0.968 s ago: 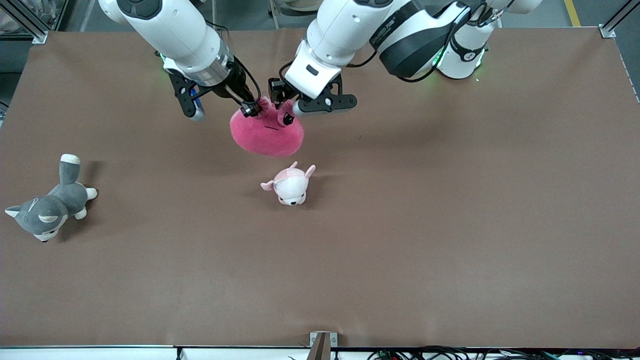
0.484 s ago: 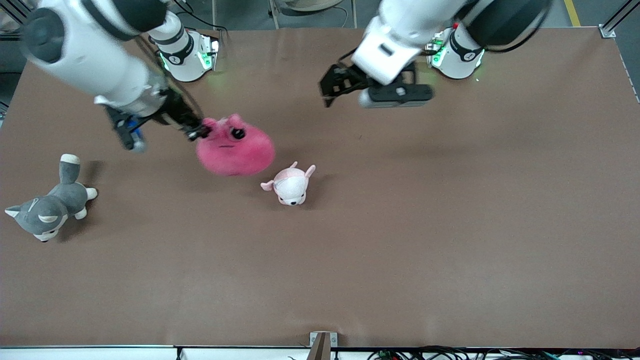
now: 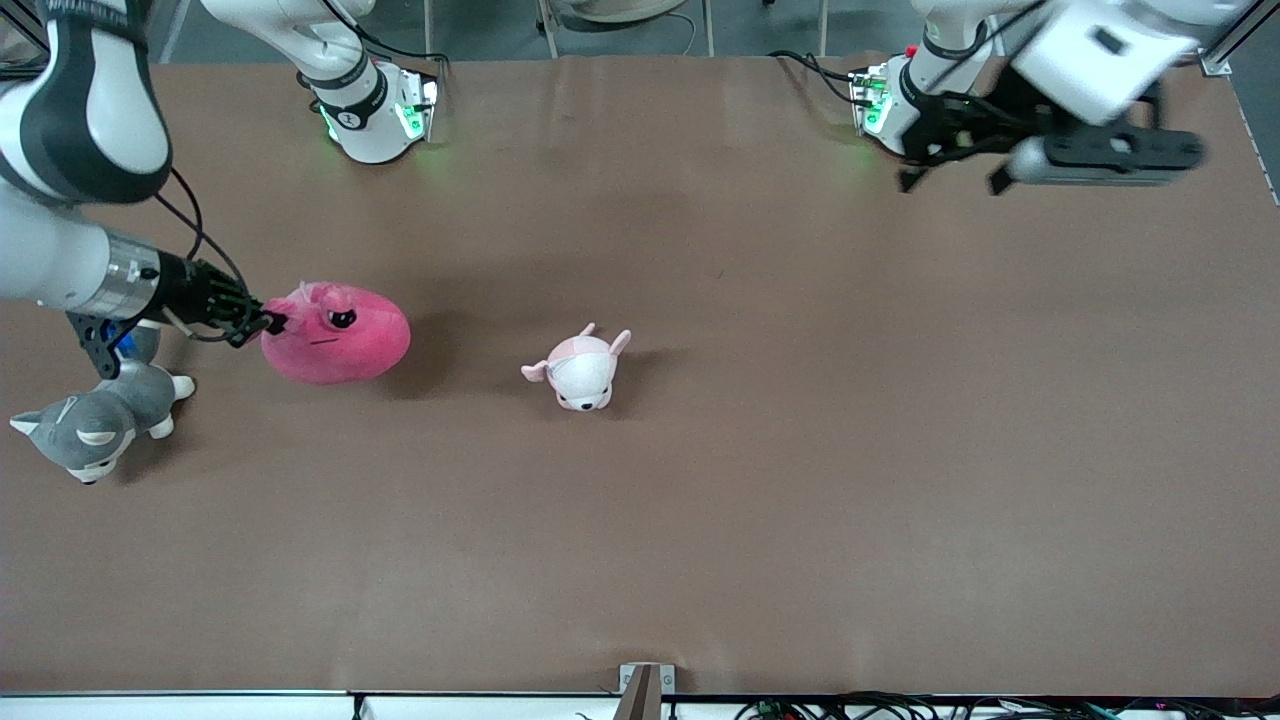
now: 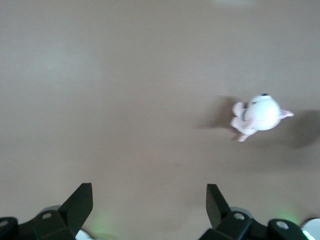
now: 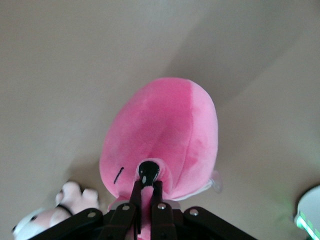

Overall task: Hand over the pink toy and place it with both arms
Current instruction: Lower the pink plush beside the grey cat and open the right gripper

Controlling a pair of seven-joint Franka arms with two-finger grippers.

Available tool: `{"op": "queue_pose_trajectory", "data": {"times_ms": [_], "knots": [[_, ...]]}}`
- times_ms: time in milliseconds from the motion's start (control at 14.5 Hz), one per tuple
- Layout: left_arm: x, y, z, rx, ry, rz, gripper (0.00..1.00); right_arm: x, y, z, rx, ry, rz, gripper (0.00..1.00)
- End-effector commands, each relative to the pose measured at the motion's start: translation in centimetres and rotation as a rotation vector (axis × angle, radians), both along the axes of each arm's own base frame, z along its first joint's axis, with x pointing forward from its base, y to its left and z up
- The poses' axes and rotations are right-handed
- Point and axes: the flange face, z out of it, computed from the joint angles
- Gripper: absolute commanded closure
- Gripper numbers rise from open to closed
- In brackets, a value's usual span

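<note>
Look at the middle left of the front picture. Your right hand [image 3: 268, 322] is pinched tight on the top of the pink toy [image 3: 338, 333], close to one black eye. In the right wrist picture its fingers [image 5: 131, 209] squeeze the fluff together there. The toy hangs from that hand over the brown counter [image 3: 800, 450], toward the right arm's end. A gray dog toy [image 3: 95, 418] lies in the lower left, just under that arm. A small pale puppy toy [image 3: 580, 368] sits near the middle of the picture. Your left hand [image 3: 950, 180] is in the upper right corner, up in the air. Its fingers [image 4: 77, 205] are spread wide and it holds nothing.
</note>
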Motion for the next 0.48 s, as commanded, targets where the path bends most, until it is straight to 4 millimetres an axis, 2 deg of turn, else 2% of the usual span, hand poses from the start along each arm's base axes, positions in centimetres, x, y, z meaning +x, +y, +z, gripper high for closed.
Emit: {"op": "queue_pose_trajectory", "data": {"times_ms": [0, 138, 346, 415], "knots": [[0.1, 5.8, 0.3, 0.031, -0.010, -0.035, 0.00, -2.4, -0.8, -4.5, 0.021, -0.011, -0.003, 0.98], [0.8, 9.2, -0.3, 0.035, -0.009, -0.041, 0.00, -2.8, -0.2, -7.1, 0.057, -0.019, -0.012, 0.98], [0.8, 12.6, -1.4, 0.078, -0.020, -0.077, 0.00, -2.3, -0.9, -9.8, 0.062, -0.027, 0.056, 0.94], [0.5, 12.5, -1.5, 0.090, -0.029, -0.076, 0.00, -2.2, -1.0, -10.3, 0.062, -0.029, 0.068, 0.83]]}}
